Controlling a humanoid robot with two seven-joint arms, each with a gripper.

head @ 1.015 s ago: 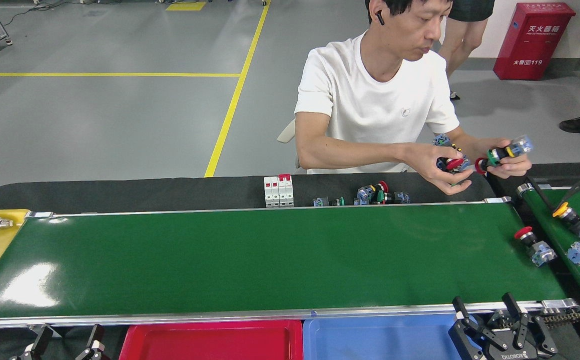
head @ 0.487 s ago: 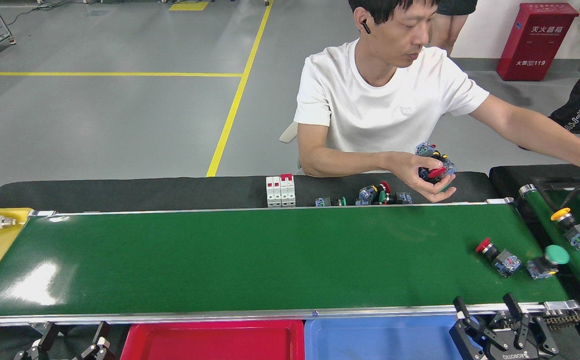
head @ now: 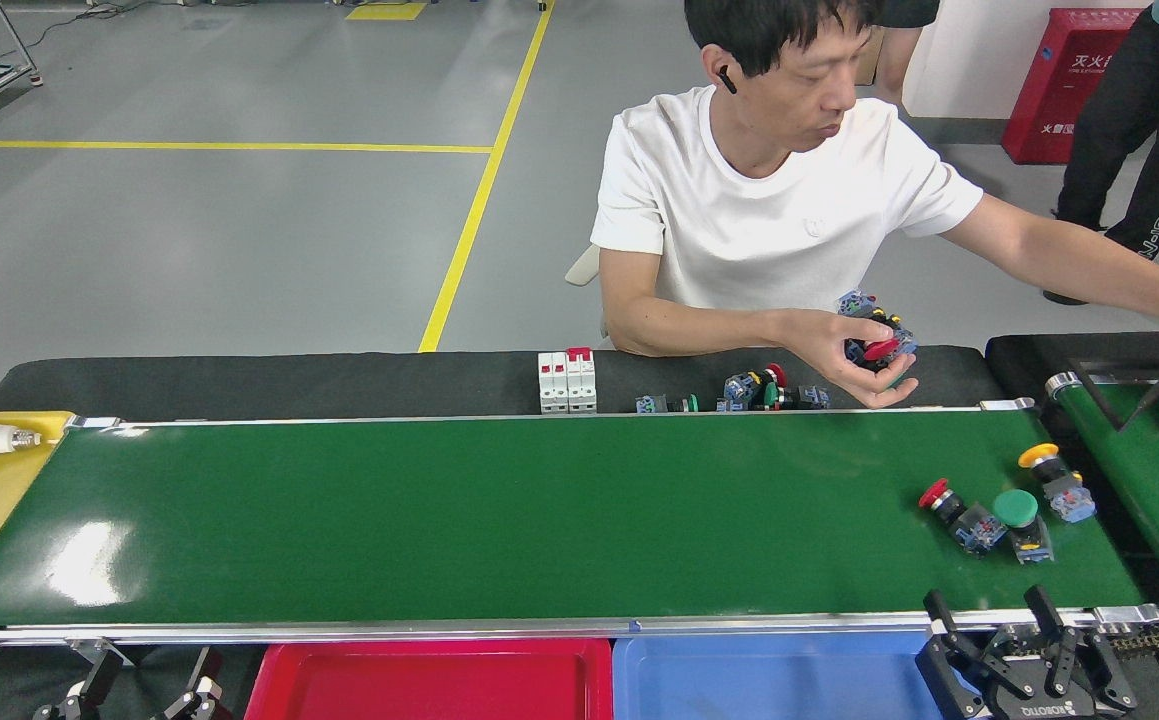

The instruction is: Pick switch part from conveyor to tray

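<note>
Both tools sit low at the near edge, below the conveyor (head: 539, 520): your right tool (head: 1024, 640) has its black fingers spread apart and holds nothing, just over the blue tray (head: 769, 680); your left tool (head: 144, 690) is mostly cut off — you cannot tell how its fingers stand. Three switch parts lie close together near the belt's right end — a red-capped one (head: 959, 515), a green-capped one (head: 1024, 520) just beside it, and a yellow-capped one (head: 1054, 480) slightly farther back. A red tray (head: 429, 685) lies left of the blue. Across the belt, a person's hand (head: 854, 350) holds several more parts.
</note>
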